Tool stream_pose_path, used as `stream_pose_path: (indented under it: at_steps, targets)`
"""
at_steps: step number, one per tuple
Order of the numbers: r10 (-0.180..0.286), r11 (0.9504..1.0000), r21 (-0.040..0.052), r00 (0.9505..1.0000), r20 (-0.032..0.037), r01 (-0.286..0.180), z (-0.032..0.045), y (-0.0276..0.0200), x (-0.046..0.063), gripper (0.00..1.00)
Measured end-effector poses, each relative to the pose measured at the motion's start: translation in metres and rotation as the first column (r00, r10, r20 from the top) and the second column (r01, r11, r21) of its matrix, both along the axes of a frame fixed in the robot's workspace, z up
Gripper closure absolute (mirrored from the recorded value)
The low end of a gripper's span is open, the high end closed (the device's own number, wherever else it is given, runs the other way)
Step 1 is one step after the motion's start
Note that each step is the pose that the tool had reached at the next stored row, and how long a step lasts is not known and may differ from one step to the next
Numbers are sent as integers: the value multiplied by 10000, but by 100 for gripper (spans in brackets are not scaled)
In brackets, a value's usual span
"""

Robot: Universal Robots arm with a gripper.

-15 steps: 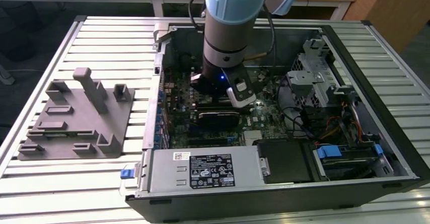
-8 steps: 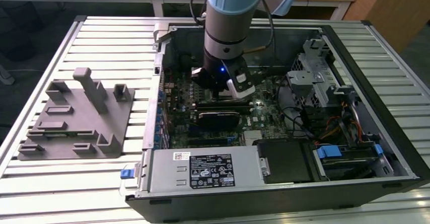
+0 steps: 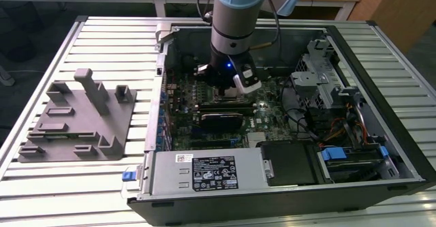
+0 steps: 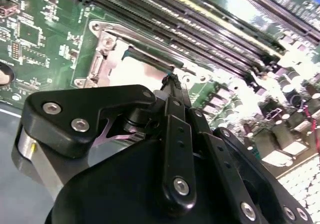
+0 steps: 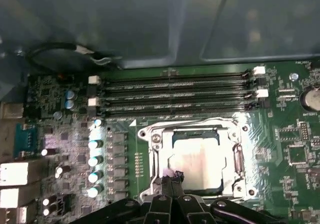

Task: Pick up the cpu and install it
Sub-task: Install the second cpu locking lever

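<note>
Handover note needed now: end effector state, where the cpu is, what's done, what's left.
End effector: down inside the open black computer case, fingers together at the near edge of the metal socket frame; they pinch nothing.
Cpu: the small flat silvery-grey square chip lies inside the socket frame on the green motherboard, beside the black memory slots.
Done: chip appears placed in the socket.
Left: seating unconfirmed; the socket's cover looks closed.
</note>
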State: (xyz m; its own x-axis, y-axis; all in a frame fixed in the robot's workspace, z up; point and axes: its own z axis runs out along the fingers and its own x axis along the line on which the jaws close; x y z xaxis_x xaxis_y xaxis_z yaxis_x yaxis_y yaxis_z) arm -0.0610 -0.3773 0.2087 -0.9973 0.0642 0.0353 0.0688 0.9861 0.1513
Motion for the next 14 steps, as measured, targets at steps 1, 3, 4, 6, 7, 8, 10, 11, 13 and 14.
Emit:
stream_pose_path:
  at_steps: [1,3,4,6,7,8,10,11,13,14]
  targets:
    - [-4,10000,-36,10000,1,4,-1,13,14,89]
    - [-11,9999,-112,10000,0,11,-2,40,41,89]
    - [-14,9999,-147,10000,-1,14,-2,53,55,89]
    - [-19,9998,-204,10000,0,19,-4,76,89,89]
    - [-21,9997,-232,10000,-1,21,-4,86,108,89]
    - [-23,9997,-258,10000,0,23,-4,95,128,89]
    - [-23,9995,-312,10000,0,23,-5,111,173,89]
    - [-24,9994,-338,10000,0,24,-5,118,193,89]
    - [-24,9991,-432,10000,0,24,-5,140,246,89]
    - [-26,9990,-448,10000,-2,26,-5,143,248,89]
